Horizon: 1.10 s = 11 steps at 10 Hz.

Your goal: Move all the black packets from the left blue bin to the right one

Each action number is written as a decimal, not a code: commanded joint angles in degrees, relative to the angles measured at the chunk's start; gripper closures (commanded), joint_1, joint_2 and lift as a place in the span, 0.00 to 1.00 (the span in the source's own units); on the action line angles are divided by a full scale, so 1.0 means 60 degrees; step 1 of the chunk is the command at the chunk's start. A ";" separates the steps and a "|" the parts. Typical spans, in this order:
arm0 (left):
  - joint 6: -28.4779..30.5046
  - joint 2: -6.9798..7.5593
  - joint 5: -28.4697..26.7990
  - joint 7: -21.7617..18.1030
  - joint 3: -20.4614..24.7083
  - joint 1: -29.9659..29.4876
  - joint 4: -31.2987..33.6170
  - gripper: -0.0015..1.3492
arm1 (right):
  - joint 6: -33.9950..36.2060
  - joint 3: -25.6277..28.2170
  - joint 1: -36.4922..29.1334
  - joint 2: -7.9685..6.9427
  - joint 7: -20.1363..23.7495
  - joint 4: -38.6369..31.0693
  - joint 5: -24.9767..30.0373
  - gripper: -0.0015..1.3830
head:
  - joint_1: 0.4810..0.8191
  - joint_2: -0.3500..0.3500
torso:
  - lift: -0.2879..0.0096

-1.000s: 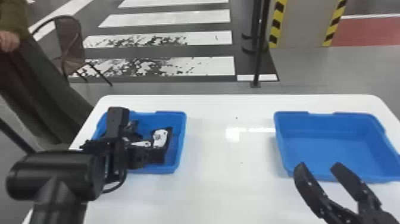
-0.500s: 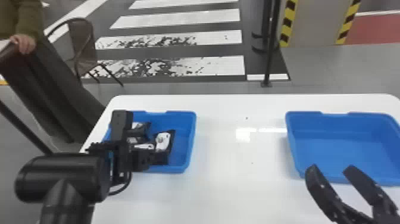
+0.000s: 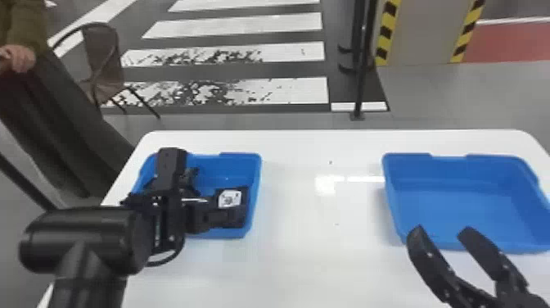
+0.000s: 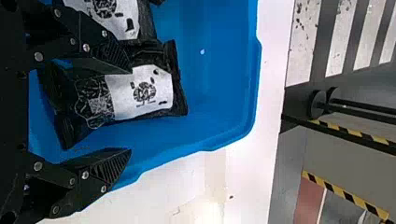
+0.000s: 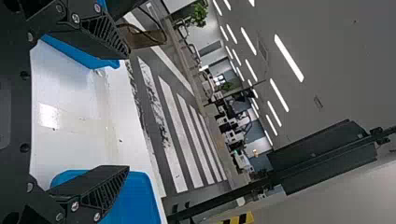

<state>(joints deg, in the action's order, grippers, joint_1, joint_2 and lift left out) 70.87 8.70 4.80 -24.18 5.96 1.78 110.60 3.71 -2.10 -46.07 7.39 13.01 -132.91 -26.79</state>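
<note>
My left gripper (image 3: 204,217) is over the left blue bin (image 3: 254,180), partly covering a black packet (image 3: 230,198) with a white label near the bin's right side. In the left wrist view, this gripper (image 4: 130,111) stands open, its two fingers on either side of that packet (image 4: 144,91); whether they touch it I cannot tell. A second packet (image 4: 114,16) lies beside it. My right gripper (image 3: 442,230) is parked open at the near edge of the right blue bin (image 3: 454,204), which holds no packets. The right wrist view has the gripper (image 5: 127,111) with nothing between its fingers.
The white table (image 3: 319,229) spans the wide gap between the bins. Behind it stand a dark pole (image 3: 362,82) and a chair (image 3: 102,65) on the floor.
The head view has swayed sideways. Against the left bin, my left gripper has shifted slightly right since half a second ago and now hides more of the packets. The right gripper keeps its place.
</note>
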 commanded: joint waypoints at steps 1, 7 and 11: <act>0.0164 0.0015 0.0171 0.0061 -0.0231 0.0266 -0.0281 0.37 | 0.0014 -0.0011 0.0014 0.0014 0.0000 0.0016 -0.0067 0.14 | 0.63 0.66 | 0.50; 0.0445 0.0015 -0.0343 0.0120 -0.0479 0.0618 -0.0985 0.71 | 0.0061 -0.0049 0.0014 -0.0001 0.0000 0.0063 -0.0201 0.14 | 0.63 0.63 | 0.50; -0.0071 0.0030 -0.1391 -0.0188 0.0111 0.0032 0.0258 0.90 | 0.0061 -0.0049 -0.0033 0.0014 0.0000 0.0063 -0.0277 0.14 | 0.63 0.70 | 0.50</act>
<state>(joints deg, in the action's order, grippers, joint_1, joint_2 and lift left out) 70.48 8.84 -2.98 -25.30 5.86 2.91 109.63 4.08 -2.40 -46.17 7.47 13.01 -132.53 -28.45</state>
